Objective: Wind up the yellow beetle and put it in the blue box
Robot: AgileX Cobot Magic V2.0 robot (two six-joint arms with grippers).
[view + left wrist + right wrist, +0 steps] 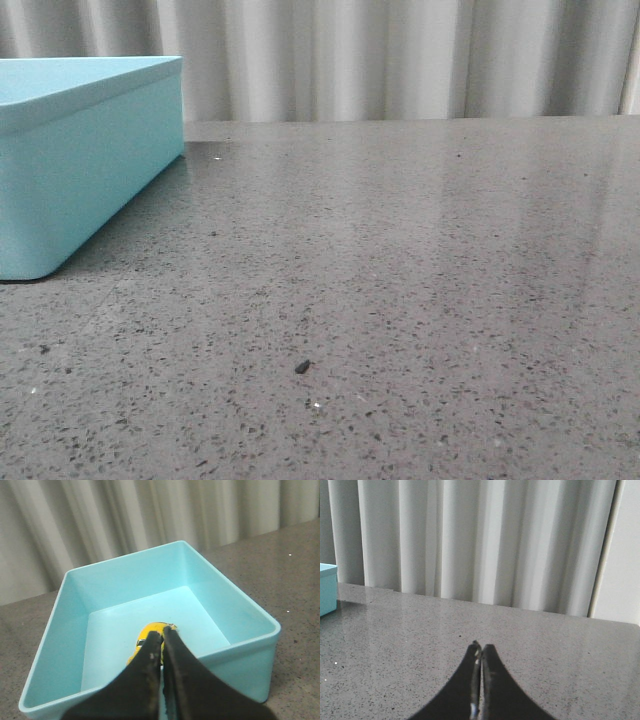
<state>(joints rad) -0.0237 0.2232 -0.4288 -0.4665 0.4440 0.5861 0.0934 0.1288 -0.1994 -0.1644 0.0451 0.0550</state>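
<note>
The yellow beetle (149, 629) lies on the floor of the blue box (239, 596), near its middle, partly hidden behind my fingertips. My left gripper (162, 635) is shut and hangs over the box's near wall, with nothing between its jaws. The box also stands at the far left in the front view (80, 170), and its corner shows in the right wrist view (327, 587). My right gripper (480, 648) is shut and empty over bare tabletop, well away from the box. Neither gripper shows in the front view.
The grey speckled table (400, 260) runs to a pale curtain (400, 55) at the back. A small dark speck (302, 367) lies on the table near the front.
</note>
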